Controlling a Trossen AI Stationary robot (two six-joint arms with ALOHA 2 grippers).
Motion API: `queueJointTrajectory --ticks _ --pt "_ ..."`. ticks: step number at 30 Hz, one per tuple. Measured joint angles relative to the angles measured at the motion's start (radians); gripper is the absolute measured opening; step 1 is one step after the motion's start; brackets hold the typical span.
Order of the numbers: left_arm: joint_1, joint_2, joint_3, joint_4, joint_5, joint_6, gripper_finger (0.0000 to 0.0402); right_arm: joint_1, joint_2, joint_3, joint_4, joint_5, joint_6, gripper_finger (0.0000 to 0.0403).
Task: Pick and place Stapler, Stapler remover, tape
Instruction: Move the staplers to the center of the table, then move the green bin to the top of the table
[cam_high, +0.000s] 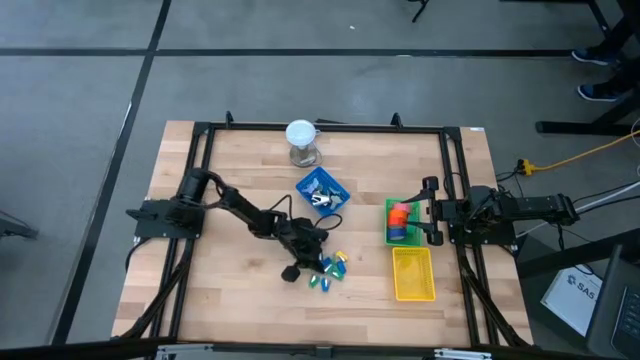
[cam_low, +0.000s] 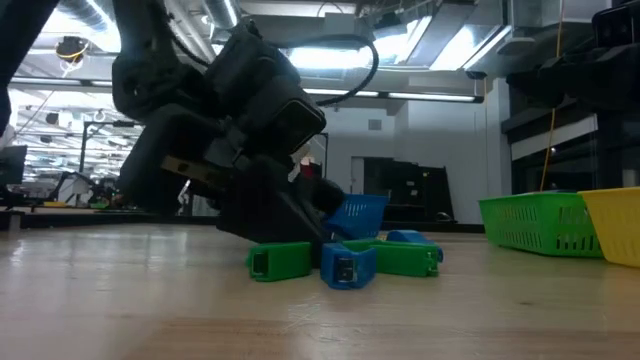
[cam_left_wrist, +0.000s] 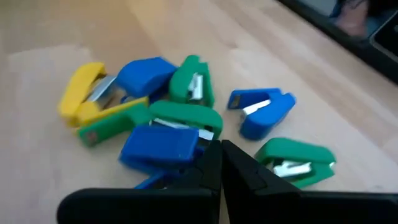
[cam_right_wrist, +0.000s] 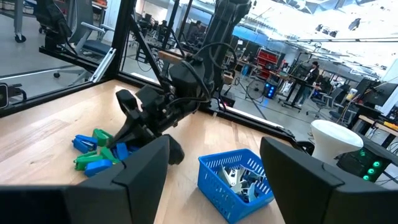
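Wooden table (cam_high: 240, 290) with three baskets and a stapler pile under the left arm.
Yellow basket (cam_high: 413, 275) sits at 4 o'clock, green basket (cam_high: 392, 236) just above it holding the tape (cam_high: 400, 213); blue basket (cam_high: 322, 190) at centre, white cup (cam_high: 301, 134) at 12. Left gripper (cam_left_wrist: 221, 163), pinched shut, is at the edge of the stapler pile. Right gripper (cam_high: 428, 210) stands wide beside the green basket.

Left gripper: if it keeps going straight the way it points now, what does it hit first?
The left gripper, fingers shut, points down into the stapler pile. Straight on it would most likely meet the blue stapler just ahead of its fingertips, or the green stapler behind; depth is hard to judge.
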Motion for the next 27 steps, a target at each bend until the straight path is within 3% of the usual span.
queueJointTrajectory --ticks 8,15,22,27 --pt "0.001 -0.143 0.000 -0.303 -0.140 0.050 0.0001 0.000 0.000 0.000 0.000 0.000 0.000 0.0259" --pt "-0.007 -0.309 -0.002 -0.598 -0.232 -0.051 0.0001 0.000 0.000 0.000 0.000 0.000 0.000 0.0259" --pt "-0.006 -0.501 -0.126 -0.581 -0.231 -0.154 0.0001 0.000 0.000 0.000 0.001 0.000 0.000 0.0259" --pt "0.000 -0.659 -0.280 -0.492 -0.309 -0.227 0.0001 0.000 0.000 0.000 0.000 0.000 0.000 0.0259"
